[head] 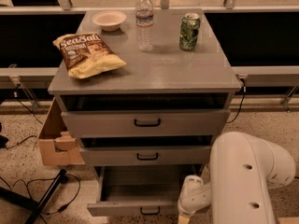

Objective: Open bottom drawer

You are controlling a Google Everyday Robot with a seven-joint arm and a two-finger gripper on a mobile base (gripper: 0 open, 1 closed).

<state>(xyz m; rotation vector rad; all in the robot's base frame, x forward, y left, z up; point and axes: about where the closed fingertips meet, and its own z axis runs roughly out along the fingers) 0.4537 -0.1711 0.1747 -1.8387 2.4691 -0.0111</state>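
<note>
The bottom drawer (140, 208) of the grey cabinet is pulled out toward me, showing its plain grey tray (140, 183) and a small black bar handle (150, 212) on its slim front. The two drawers above, with handles, are slightly ajar. My white arm (243, 181) fills the lower right. The gripper (184, 217) hangs at the bottom edge, just right of the bottom drawer's handle, only its fingertips cut off by the frame.
On the cabinet top (159, 69) lie a chip bag (88, 54), a small bowl (109, 19), a water bottle (144, 21) and a green can (189, 31). A cardboard box (56, 141) stands at the cabinet's left. Cables and a black stand leg (44, 202) lie on the floor.
</note>
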